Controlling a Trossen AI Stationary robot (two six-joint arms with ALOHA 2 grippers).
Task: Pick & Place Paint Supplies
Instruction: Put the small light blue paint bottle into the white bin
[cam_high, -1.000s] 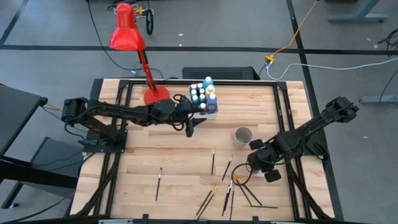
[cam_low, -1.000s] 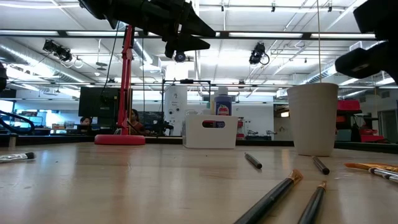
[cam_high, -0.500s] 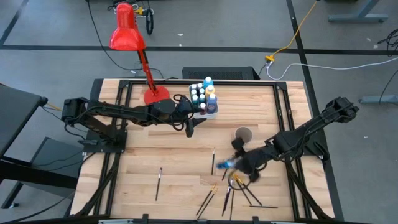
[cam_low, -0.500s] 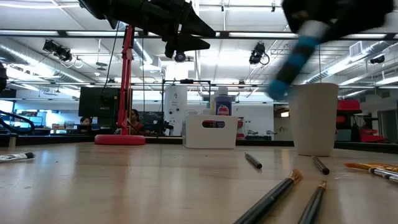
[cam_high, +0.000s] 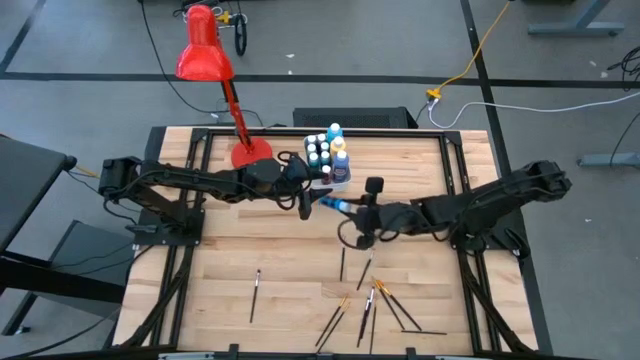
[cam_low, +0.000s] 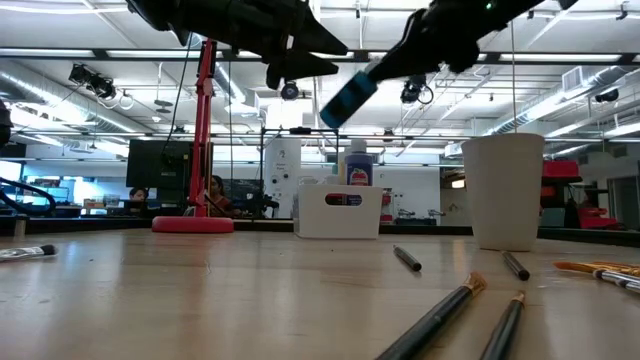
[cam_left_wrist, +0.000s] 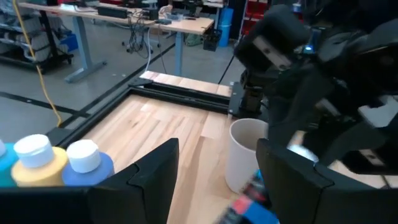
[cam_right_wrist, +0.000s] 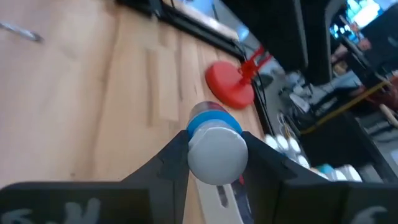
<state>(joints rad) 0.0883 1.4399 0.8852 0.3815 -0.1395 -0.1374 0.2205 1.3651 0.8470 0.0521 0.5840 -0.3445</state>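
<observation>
A blue paint bottle (cam_high: 334, 204) with a white cap was pinched between the fingers of the right gripper (cam_high: 352, 209) and carried tilted above the surface (cam_high: 260, 250), near the white tub (cam_high: 330, 178) of bottles. The left gripper (cam_high: 306, 204) was held beside the tub, fingers spread and empty. Paintbrushes (cam_high: 343, 258) were scattered across the surface's near half.

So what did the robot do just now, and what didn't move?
The right hand carried a blue paint bottle up from the brushes near the front edge, across toward the white tub, holding it in the air. The left hand, cup, lamp and paintbrushes stayed put.
</observation>
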